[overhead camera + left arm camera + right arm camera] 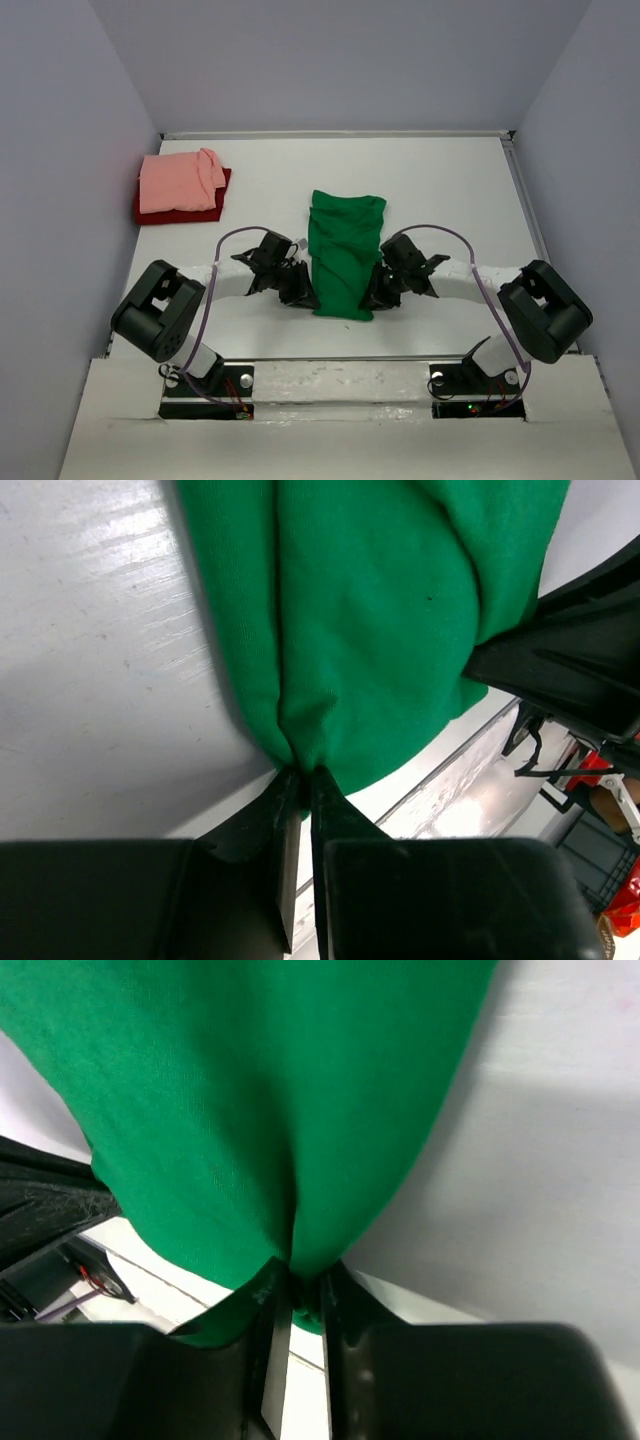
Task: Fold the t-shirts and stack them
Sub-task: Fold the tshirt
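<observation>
A bright green t-shirt (345, 250) lies folded into a long strip in the middle of the table. My left gripper (303, 293) pinches its near left corner, and my right gripper (375, 296) pinches its near right corner. In the left wrist view the green t-shirt (380, 620) bunches into a crease between the closed fingertips of the left gripper (302, 772). The right wrist view shows the green t-shirt (250, 1100) gathered the same way in the right gripper (305, 1282). At the back left, a folded salmon pink t-shirt (180, 180) rests on a dark red t-shirt (178, 213).
White table (450, 190) ringed by grey walls. The near table edge (340, 365) runs just in front of the green shirt's near end, with both arm bases (205, 385) (478, 385) below it. The right arm (570, 660) shows at the right in the left wrist view.
</observation>
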Controlling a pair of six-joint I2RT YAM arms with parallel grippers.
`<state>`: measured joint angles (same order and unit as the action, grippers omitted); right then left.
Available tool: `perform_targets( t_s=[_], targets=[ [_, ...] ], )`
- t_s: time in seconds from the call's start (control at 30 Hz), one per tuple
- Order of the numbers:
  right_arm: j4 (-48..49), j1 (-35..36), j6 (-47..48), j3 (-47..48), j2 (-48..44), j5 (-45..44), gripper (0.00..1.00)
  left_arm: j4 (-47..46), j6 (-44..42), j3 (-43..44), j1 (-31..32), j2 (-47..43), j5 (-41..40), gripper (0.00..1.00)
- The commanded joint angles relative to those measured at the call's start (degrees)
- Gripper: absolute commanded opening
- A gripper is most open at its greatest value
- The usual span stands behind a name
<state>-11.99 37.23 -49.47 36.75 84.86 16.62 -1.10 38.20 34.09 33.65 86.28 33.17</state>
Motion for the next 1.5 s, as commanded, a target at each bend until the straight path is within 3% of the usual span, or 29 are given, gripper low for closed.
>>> perform_targets(
  t_s=[0.0,0.03,0.13,0.37,0.6,0.73,0.77,0.87,1.2,1.33,1.43,1.47],
  targets=[
    [-6.1,2.7,-2.0,-2.6,3.9,-9.6,0.12,-0.7,-0.4,0.8,-0.3,-0.1,1.9,0.15],
    [-7.0,3.4,-2.5,-2.0,4.2,-10.4,0.01,-0.7,-0.5,1.0,-0.3,-0.1,2.0,0.12],
    [-7.9,3.9,-3.7,-1.1,4.1,-12.4,0.00,-0.6,-0.8,1.4,-0.2,-0.1,2.3,0.00],
    [-15.1,5.6,-5.2,2.3,-1.4,-20.0,0.00,3.6,-1.4,2.5,0.3,-5.4,0.3,0.00],
    [-19.5,6.1,-3.8,6.3,-2.7,-20.4,0.00,9.5,-1.5,6.3,1.8,-9.7,-2.8,0.00],
    [-19.3,6.1,-2.9,7.1,-1.3,-19.0,0.49,8.9,-1.5,6.3,1.9,-8.7,-2.6,0.00],
    [-19.3,6.6,-2.7,7.2,-1.1,-18.6,0.75,8.6,-1.5,6.3,1.9,-8.5,-2.4,0.00],
    [-19.5,6.6,-3.2,6.5,-2.1,-19.1,1.00,7.7,-1.5,5.8,2.2,-7.6,-1.8,0.00],
    [-23.1,8.2,-8.3,1.8,-11.4,-19.3,1.00,6.6,-1.4,5.6,2.4,-6.2,-0.8,0.00],
    [-23.7,8.7,-10.0,-0.5,-15.6,-18.1,0.93,6.1,-1.4,5.7,2.5,-5.4,-0.7,0.00],
    [-21.1,8.7,-10.0,-1.9,-14.2,-17.6,0.73,5.8,-1.4,6.0,2.6,-4.7,-0.3,0.00],
    [-20.7,8.7,-9.9,-1.7,-13.0,-17.6,0.60,5.8,-1.4,6.2,2.6,-4.6,-0.3,0.00]
  ],
)
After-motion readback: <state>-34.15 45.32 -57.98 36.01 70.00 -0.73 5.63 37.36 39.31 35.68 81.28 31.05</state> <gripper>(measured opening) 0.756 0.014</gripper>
